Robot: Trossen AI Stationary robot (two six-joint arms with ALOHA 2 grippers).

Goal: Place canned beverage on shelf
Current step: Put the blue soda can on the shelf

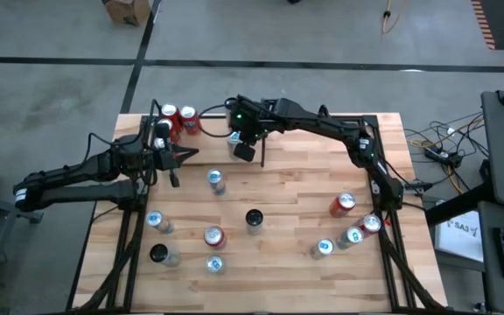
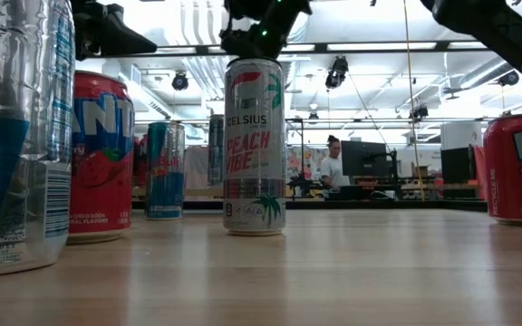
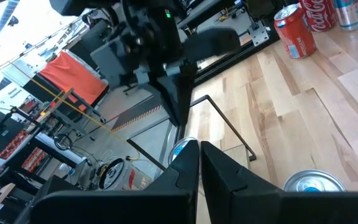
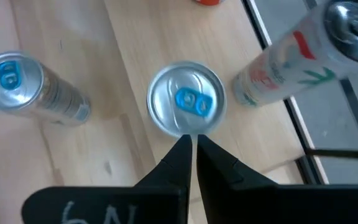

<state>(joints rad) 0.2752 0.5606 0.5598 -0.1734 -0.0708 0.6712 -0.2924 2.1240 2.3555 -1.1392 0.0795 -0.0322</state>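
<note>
The tall silver aluminium drink can (image 2: 254,145), with a blue pull tab, stands upright on the shelf's wood floor, at about 12 o'clock from the counter's middle in the high view and near the far edge. The right gripper (image 4: 192,144) hangs directly over it, pointing down, its two dark fingers pressed together and holding nothing. In its wrist view the joined tips meet the rim of the can's lid with the blue pull tab. Whether they touch the lid or sit just above it cannot be told, since in the low view the gripper's body is cut off by the frame's top. The narrow shelf bay of thin black metal frame with a wood floor (image 1: 210,125) lies around the can, which stands in it; two red round cans (image 1: 178,116) stand at its far end, though the bay's exact bounds are hard to make out under the arms. The left gripper (image 3: 199,152) waits at 9 o'clock of the can, near it, fingers closed and empty. A silver can with a blue tab (image 1: 215,181) stands at 7 o'clock of the task can, apart from it. More upright cans are scattered toward 6 and 7 o'clock, and a cluster lies at 4 o'clock by the counter's right edge, one of them a red can standing upright. Beyond the counter a person (image 2: 333,163) shows small in the room.
</note>
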